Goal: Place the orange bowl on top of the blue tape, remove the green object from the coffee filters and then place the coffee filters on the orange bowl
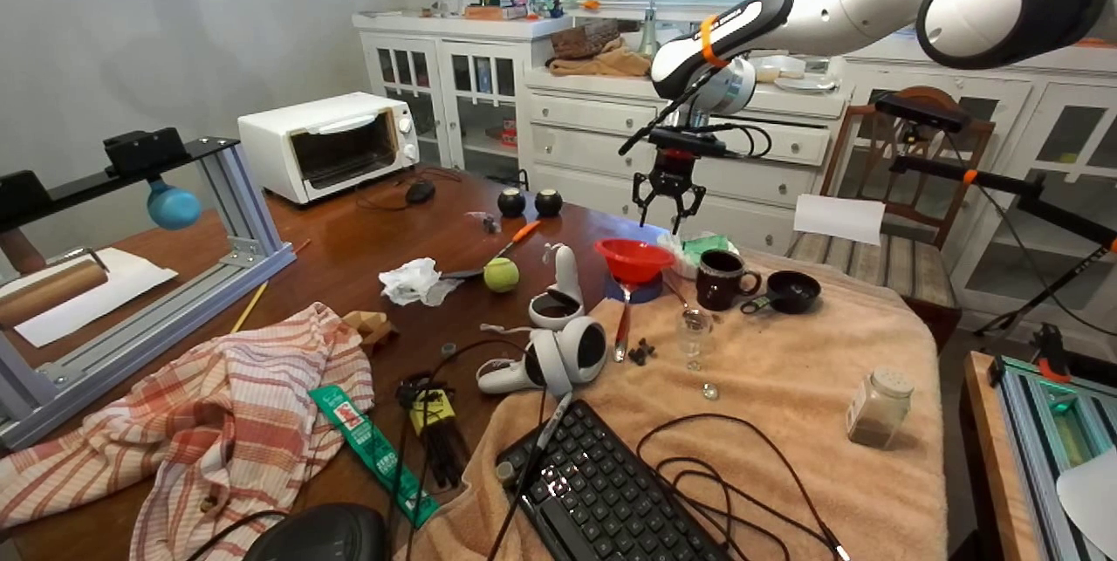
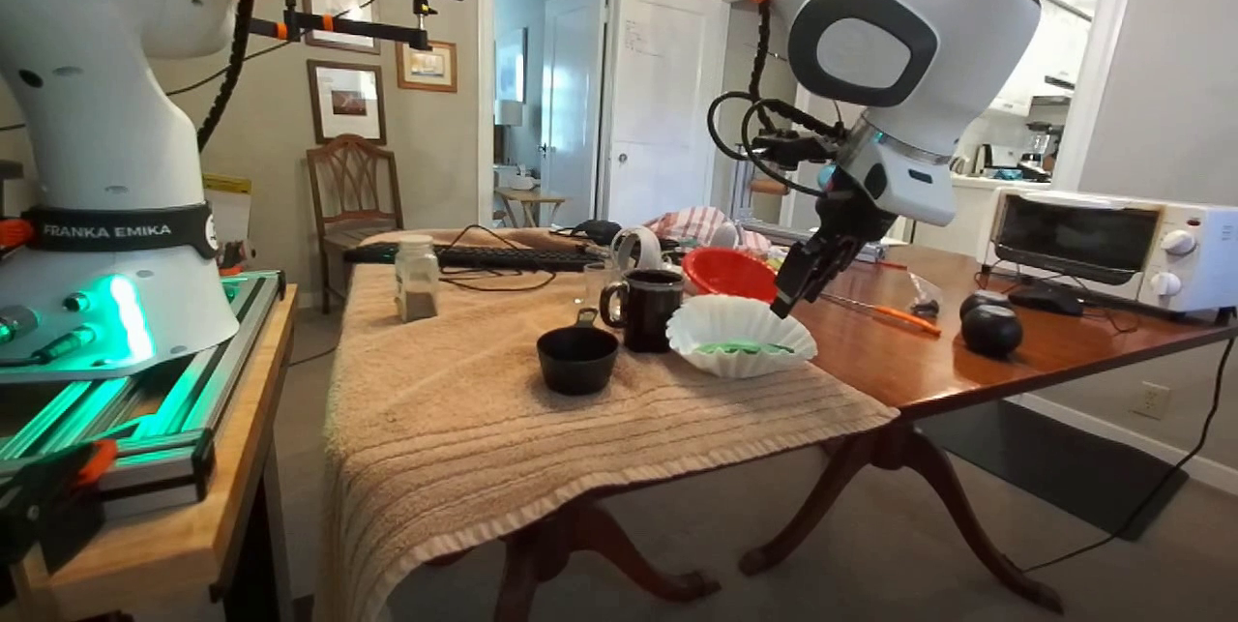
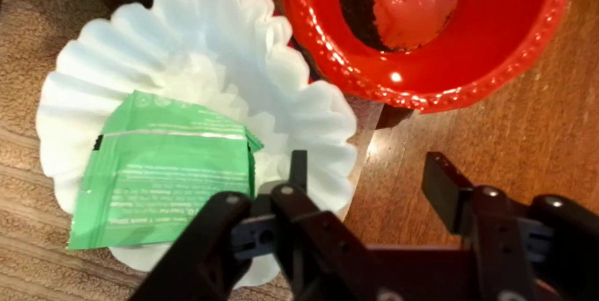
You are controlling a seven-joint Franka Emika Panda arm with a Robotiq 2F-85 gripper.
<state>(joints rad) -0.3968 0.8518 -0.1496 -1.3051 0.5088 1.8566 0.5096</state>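
The glossy red-orange bowl sits on top of the blue tape roll. The bowl also shows in the wrist view and in an exterior view, where it looks slightly tilted. The white fluted coffee filters stand beside the bowl at the table edge. A green packet lies in the filters, partly over their rim. My gripper is open and empty. In the wrist view one finger overlaps the filters' edge and the other is over bare wood. It hangs above the filters in an exterior view.
A dark mug stands right beside the filters, with a black measuring cup next to it. A red-handled spoon and a small glass are near the bowl. Two black round objects and an orange-handled tool lie farther off.
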